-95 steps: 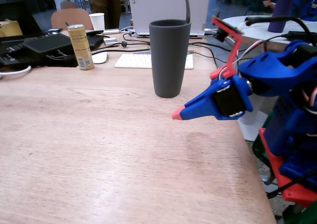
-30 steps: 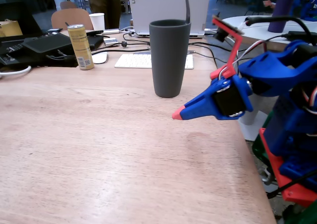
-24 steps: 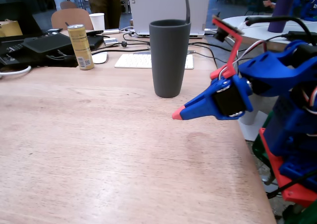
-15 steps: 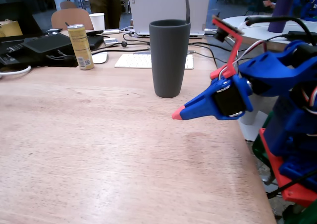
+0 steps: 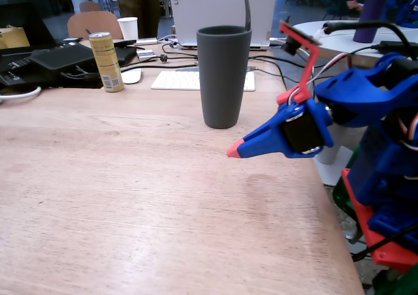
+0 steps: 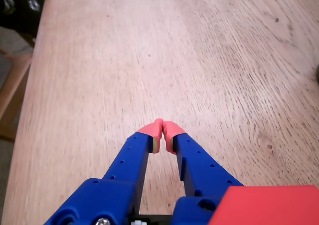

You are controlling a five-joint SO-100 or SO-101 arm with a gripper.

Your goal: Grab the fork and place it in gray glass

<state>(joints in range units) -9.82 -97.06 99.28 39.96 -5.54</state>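
The gray glass [image 5: 224, 75] stands upright on the wooden table [image 5: 117, 197] near its far side. A thin gray strip, the fork's handle [image 5: 247, 12], sticks up from the glass's rim on the right; the tines are hidden inside. My blue gripper [image 5: 232, 153] with pink tips hangs above the table to the right of the glass and nearer the camera, well apart from it. The wrist view shows the gripper [image 6: 161, 126] shut, its pink tips touching with nothing between them, over bare wood.
Behind the glass lie a white keyboard [image 5: 183, 79], cables and a white laptop [image 5: 222, 8]. A yellow can [image 5: 106, 61] and a white paper cup [image 5: 128, 28] stand at the back left beside black gear [image 5: 39, 63]. The table's right edge [image 5: 333, 217] runs under the arm.
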